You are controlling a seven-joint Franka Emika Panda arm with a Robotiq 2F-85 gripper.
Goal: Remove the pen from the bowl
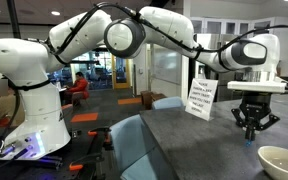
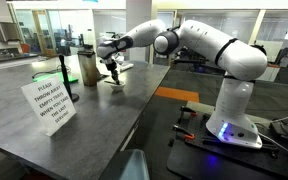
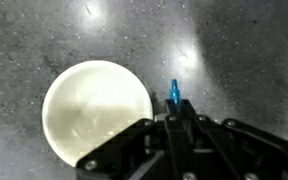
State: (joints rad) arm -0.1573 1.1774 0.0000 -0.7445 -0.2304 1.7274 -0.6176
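The cream bowl [image 3: 94, 112] sits on the dark grey table and looks empty in the wrist view. It also shows at the bottom right of an exterior view [image 1: 284, 160]. My gripper [image 3: 174, 120] is shut on the light-blue pen [image 3: 173, 92], whose tip sticks out past the fingertips. The pen is to the right of the bowl's rim, over bare table. In both exterior views the gripper [image 1: 252, 122] [image 2: 112, 73] points down and hangs a little above the table, beside the bowl.
A white paper sign [image 1: 200, 100] [image 2: 50, 104] stands on the table. A black post with a round base [image 2: 68, 82] and a metal tumbler [image 2: 87, 68] stand near the gripper. The robot base [image 2: 234, 125] stands beside the table edge.
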